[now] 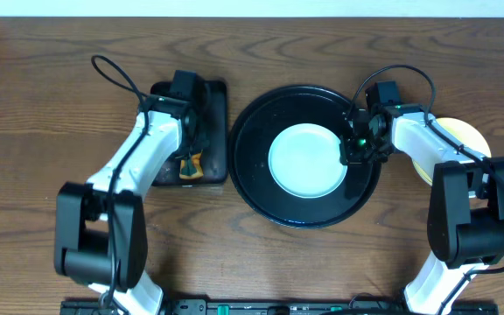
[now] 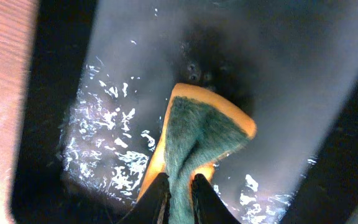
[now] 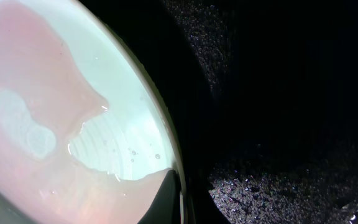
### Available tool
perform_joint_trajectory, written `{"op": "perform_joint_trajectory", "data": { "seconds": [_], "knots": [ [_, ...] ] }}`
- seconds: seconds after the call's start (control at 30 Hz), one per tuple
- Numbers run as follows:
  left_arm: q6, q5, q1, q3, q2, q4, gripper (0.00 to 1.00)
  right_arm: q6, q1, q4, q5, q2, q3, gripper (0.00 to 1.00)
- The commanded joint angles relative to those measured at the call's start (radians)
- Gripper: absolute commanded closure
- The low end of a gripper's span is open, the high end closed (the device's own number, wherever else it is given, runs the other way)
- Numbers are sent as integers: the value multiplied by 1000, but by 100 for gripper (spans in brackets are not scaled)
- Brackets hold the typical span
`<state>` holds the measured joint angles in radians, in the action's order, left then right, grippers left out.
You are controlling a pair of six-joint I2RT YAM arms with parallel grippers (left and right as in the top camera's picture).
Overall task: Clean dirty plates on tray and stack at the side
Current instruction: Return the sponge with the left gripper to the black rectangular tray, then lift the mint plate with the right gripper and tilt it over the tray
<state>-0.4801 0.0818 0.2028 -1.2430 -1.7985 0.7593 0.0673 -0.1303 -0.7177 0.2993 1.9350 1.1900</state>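
Wooden table [image 1: 24,105]: left gripper [image 2: 180,184] pinches sponge [image 2: 197,130] narrowly, right gripper [image 1: 354,150] clamps plate [image 1: 304,162] rim; best hold plate steady and wipe pink film [image 3: 36,93] fully

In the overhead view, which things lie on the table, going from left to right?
rectangular black tray with the sponge → round black tray holding the mint plate → yellow plate

**Robot lab bench, set up for dishwashing trials**

Wood-grain table [image 1: 24,105], with a pale wall strip [image 1: 234,9] along the far edge. Left arm [image 1: 138,162] and right arm [image 1: 444,149] are mounted on a near-edge rail [image 1: 234,307], with a loose cable [image 1: 116,74]. Props: round black tray [image 1: 248,175], mint plate [image 1: 304,162], wet rectangular tray [image 1: 215,131], sponge [image 2: 197,130].
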Motion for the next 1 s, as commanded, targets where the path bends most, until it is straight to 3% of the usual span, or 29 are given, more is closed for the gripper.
{"op": "perform_joint_trajectory", "data": {
  "seconds": [0.0,0.1,0.2,0.27,0.43,0.5,0.73,0.97],
  "knots": [
    [69,-92,-25,-7,6,-14,78,-24,-8,-12,-29,41,-15,99],
    [84,-166,-40,-29,45,9,71,-24,-8,-12,-29,27,-13,99],
    [84,-233,-53,-48,119,35,37,-24,-9,-15,-29,-21,-13,99],
    [84,-250,-58,-48,179,40,30,-18,-14,-15,-31,-72,-13,99],
    [84,-250,-58,-48,305,71,25,31,-72,-26,-157,-229,-13,99],
    [84,-250,-58,-48,335,85,18,53,-121,-25,-257,-288,-13,99],
    [84,-250,-58,-48,354,85,16,52,-315,-26,-692,-428,-13,99],
    [84,-250,-58,-48,354,85,16,51,-440,-31,-888,-485,-13,99]
  ]
}}
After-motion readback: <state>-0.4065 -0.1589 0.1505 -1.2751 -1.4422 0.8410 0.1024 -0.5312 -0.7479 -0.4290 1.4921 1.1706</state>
